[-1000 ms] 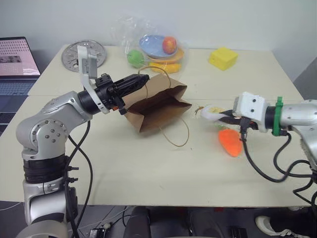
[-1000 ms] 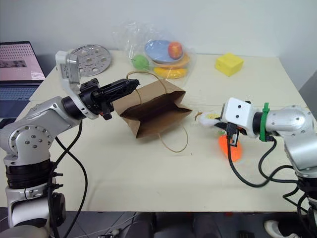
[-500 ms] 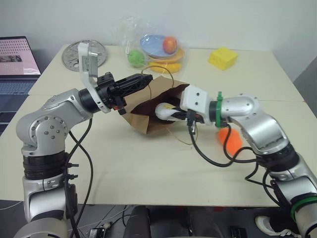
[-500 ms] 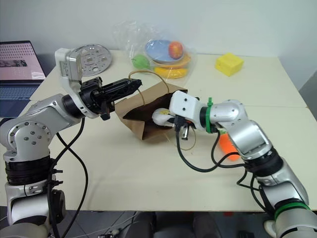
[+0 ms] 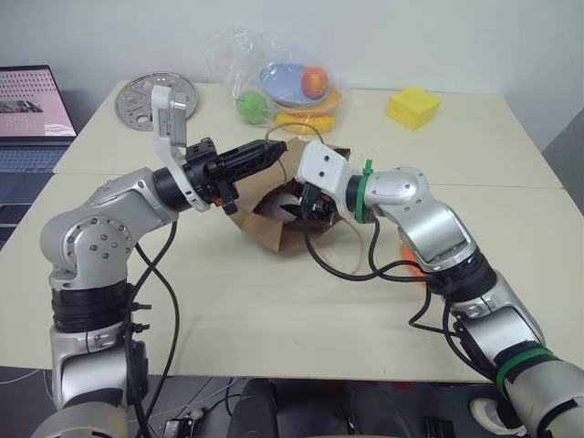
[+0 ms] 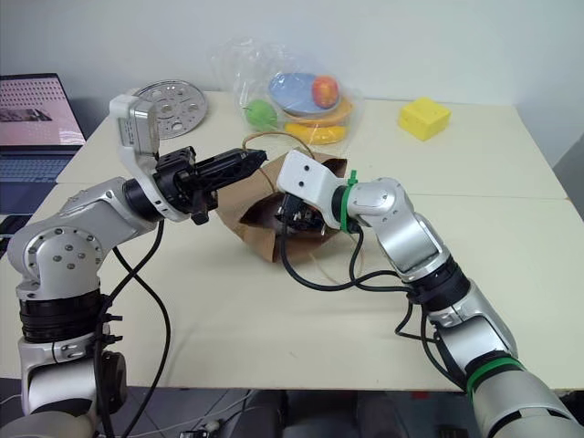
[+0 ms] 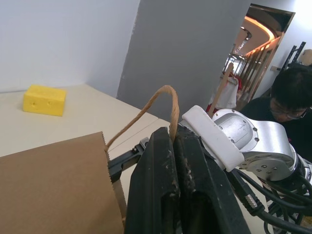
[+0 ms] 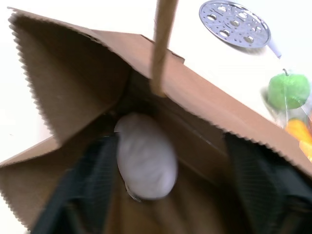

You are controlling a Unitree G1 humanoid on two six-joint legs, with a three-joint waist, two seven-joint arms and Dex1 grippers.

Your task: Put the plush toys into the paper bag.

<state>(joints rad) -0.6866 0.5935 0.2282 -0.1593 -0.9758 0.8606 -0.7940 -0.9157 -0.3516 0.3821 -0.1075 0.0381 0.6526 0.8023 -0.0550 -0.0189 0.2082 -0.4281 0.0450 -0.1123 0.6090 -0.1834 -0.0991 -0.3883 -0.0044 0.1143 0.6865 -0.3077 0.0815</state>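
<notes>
The brown paper bag [image 5: 265,225] lies on the table with its mouth held up by one twine handle [image 7: 146,109]. My left gripper [image 5: 272,151] is shut on that handle. My right gripper [image 5: 306,205] reaches into the bag's mouth with its fingers [image 8: 92,185] spread wide. The white egg plush toy [image 8: 146,156] lies loose inside the bag between them. The orange carrot plush toy [image 5: 407,250] sits on the table to the right, mostly hidden behind my right arm.
At the back of the table sit a clear plastic bag of fruit with a blue bowl [image 5: 292,87], a yellow block [image 5: 411,107] and a perforated metal disc [image 5: 146,96]. A laptop [image 5: 32,105] stands at far left. A person [image 7: 292,92] shows beyond the table.
My right arm swung left, carrying the egg toy from beside the carrot into the bag's mouth, then opened and let it go. My left gripper kept its hold on the handle.
</notes>
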